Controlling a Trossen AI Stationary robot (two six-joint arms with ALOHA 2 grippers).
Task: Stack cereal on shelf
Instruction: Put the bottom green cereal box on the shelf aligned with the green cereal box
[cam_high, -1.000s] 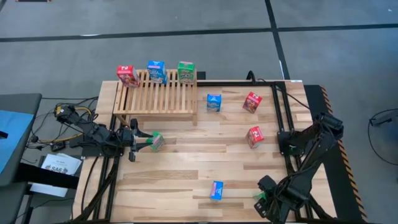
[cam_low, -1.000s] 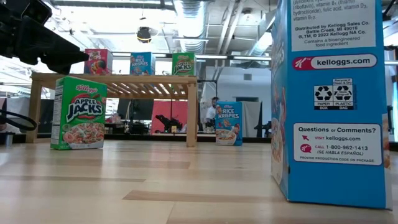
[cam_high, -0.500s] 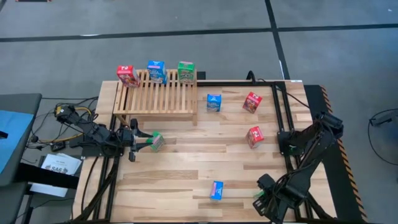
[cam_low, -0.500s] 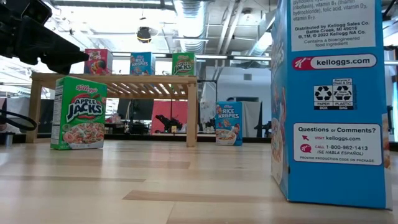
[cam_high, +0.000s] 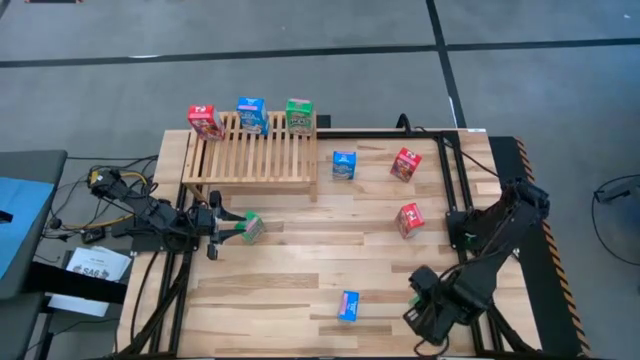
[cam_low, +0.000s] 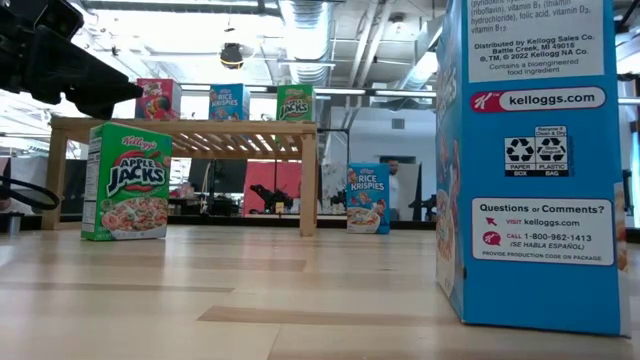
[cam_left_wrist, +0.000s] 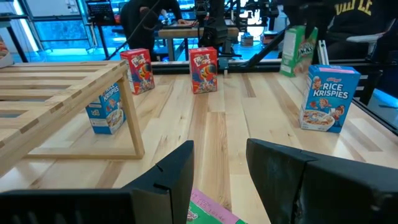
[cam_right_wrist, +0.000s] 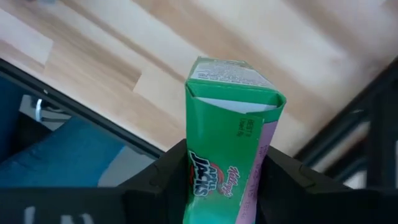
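At the table's near right corner, the right gripper (cam_high: 428, 312) pinches a green cereal box (cam_right_wrist: 227, 149) between its fingers, the box's folded top end facing the wrist. Just to its left, a blue box (cam_high: 348, 305) stands alone on the planks by the near edge; in the low view it fills the right side. At mid-depth on the left, the left gripper (cam_high: 232, 228) hovers above a second green box (cam_high: 253, 227) that stands upright on the table (cam_high: 300, 270) in front of the shelf (cam_high: 255, 155). Right of centre stands a red box (cam_high: 410, 219), and farther back another red box (cam_high: 405, 164) and a second blue box (cam_high: 344, 165), just beside the shelf's right end. Along the shelf's far edge stand three boxes in a row: red (cam_high: 205, 122), blue (cam_high: 251, 115) and green (cam_high: 298, 115).
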